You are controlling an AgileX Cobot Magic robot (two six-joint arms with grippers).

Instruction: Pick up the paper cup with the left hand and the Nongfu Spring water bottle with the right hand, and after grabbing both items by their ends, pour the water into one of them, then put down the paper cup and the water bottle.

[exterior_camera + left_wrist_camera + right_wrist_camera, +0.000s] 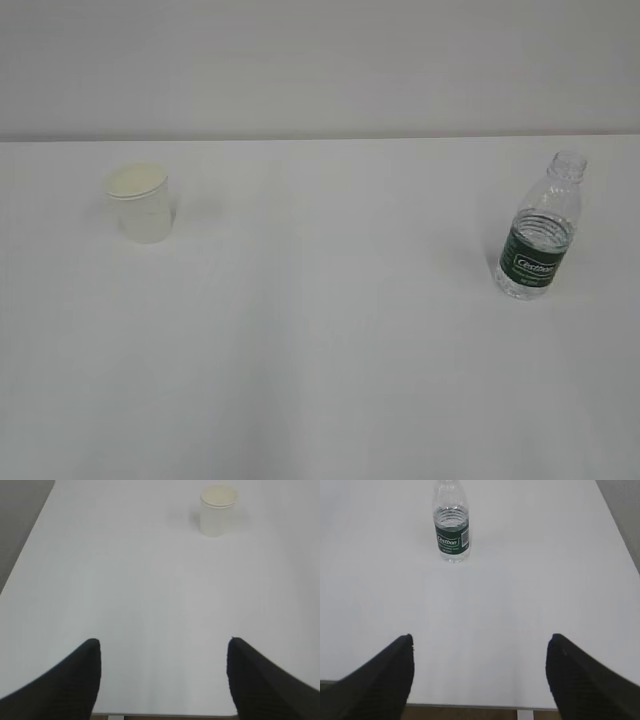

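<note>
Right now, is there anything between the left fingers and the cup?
No. In the left wrist view only bare white table lies between the open fingers and the cup, which stands upright ahead, slightly right.

Matt paper cup [140, 203]; clear ribbed plastic bottle [540, 232] (glossy green label); smooth white table [320, 360].

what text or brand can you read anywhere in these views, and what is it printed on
"Cestbon": white lettering on the dark green label of the water bottle, clearest in the right wrist view.
Small white patch with fine print beside that word on the label: too small to read.
Small line under the brand word: blurred, unreadable.
Paper cup: plain white, no text visible.
Table: no markings.
</note>
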